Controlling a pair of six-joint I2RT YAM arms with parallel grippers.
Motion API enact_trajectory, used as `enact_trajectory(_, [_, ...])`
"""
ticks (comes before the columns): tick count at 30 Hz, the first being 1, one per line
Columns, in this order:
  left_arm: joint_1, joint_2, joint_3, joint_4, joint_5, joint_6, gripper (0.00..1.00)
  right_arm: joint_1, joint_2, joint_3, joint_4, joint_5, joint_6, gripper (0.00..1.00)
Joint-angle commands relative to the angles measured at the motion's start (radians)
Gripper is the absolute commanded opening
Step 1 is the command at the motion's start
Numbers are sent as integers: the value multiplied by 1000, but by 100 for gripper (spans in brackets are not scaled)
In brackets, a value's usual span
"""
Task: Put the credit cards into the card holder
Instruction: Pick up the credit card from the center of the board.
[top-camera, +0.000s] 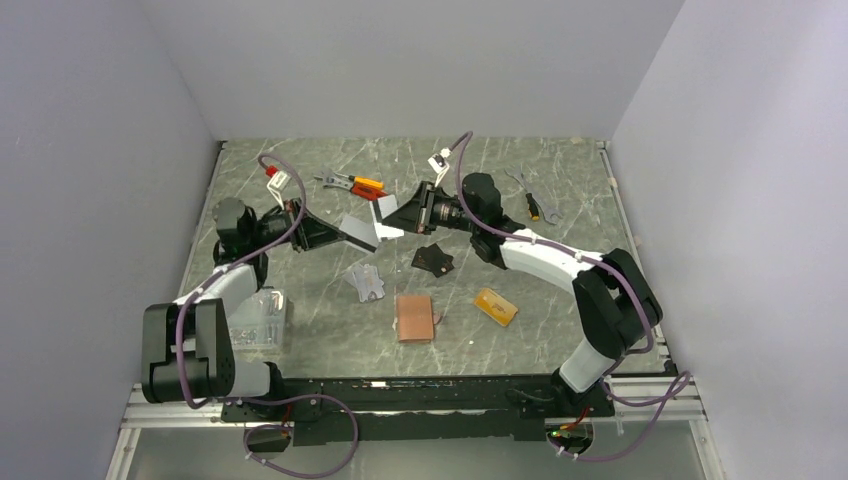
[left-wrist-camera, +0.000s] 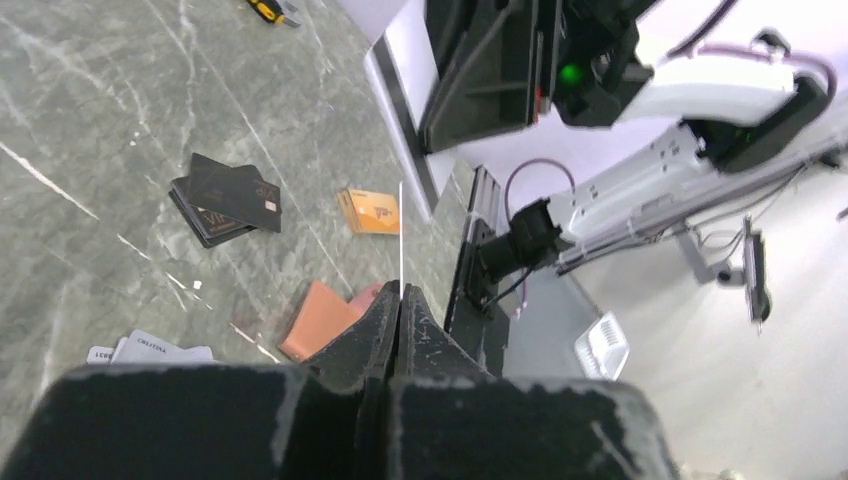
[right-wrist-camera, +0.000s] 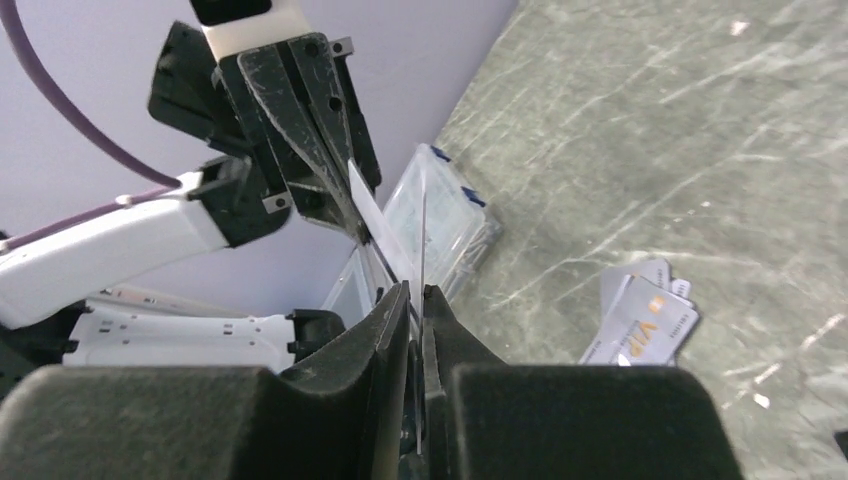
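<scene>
Silver card (top-camera: 358, 232) pinched in my left gripper (left-wrist-camera: 398, 297), second card (top-camera: 386, 212) in my right gripper (right-wrist-camera: 416, 293), tips close. Likely regripping for the holder (top-camera: 414, 318) below.

Right wrist view, lower right of the frame: the silver-grey card (right-wrist-camera: 645, 325) on the bench shows big gold letters starting "VI", and the rest won't resolve. Left wrist view now. Left of centre, the black card (left-wrist-camera: 235, 195) carries gold lettering, again "VI" and then blur. At centre, the orange-gold card (left-wrist-camera: 370, 212) has a dark mark too small to read. Lower left, a pale card edge (left-wrist-camera: 160, 350) bears one fine printed line, illegible. Top view: nothing readable.
</scene>
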Motion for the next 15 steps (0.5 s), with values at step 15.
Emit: enact_trajectory(15, [-237, 165, 305, -1195, -642, 1018, 0, -50, -173, -172, -69, 76, -59, 0])
